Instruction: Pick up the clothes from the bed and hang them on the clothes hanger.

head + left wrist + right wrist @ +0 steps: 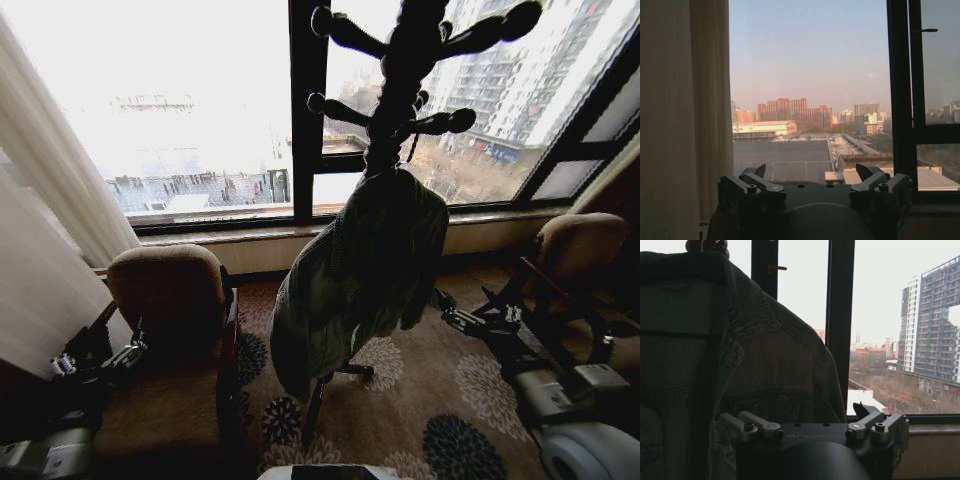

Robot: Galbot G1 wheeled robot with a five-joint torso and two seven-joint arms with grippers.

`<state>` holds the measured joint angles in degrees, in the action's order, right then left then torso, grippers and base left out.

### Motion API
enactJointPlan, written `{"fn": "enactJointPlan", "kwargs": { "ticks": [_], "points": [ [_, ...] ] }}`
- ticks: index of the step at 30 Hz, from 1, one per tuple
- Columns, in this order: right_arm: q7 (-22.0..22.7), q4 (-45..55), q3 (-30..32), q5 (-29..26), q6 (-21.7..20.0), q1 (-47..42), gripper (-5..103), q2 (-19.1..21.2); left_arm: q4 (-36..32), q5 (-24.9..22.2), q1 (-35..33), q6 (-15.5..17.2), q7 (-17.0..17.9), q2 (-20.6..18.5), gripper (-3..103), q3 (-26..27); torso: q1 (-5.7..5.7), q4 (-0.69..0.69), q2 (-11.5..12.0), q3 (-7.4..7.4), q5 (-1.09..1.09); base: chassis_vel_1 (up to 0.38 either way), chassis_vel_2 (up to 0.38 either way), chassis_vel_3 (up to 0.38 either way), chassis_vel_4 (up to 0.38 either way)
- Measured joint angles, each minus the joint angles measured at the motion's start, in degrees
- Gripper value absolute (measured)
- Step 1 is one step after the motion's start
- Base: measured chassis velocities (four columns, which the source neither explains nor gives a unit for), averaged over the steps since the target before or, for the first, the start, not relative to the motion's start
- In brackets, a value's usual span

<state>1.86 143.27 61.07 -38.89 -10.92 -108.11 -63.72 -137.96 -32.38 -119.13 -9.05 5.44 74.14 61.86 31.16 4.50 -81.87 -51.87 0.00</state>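
Note:
The clothes, a faded denim jacket [370,260], hang from the top of a dark coat stand [410,60] in front of the window. The clothes hanger is hidden under the jacket's shoulders, and the bed is out of view. My right gripper [447,308] stands open low to the right of the jacket, apart from it. In the right wrist view the jacket [765,355] hangs close in front of that gripper [812,417], with nothing between the fingers. My left gripper [110,358] is open low at the left by an armchair; its wrist view has it [811,172] facing the window.
A brown armchair [170,290] stands left of the coat stand and a second chair [580,245] at the right. A light curtain [40,200] hangs at the far left. The window sill [240,235] runs behind. Patterned carpet [430,400] lies between the chairs.

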Motion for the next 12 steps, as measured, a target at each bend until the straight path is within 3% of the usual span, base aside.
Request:
{"fn": "enactJointPlan", "kwargs": {
  "ticks": [12],
  "points": [
    [0.05, -0.01, 0.02, -0.05, -0.04, 0.04, 100, 0.03, 0.0, 0.0, 0.0, 0.0, 0.0, 0.0, 100, 0.0, 0.01, 0.0, 0.0, 0.0, 0.0, 0.0, 0.0, 0.0, 0.0]
  ]
}}
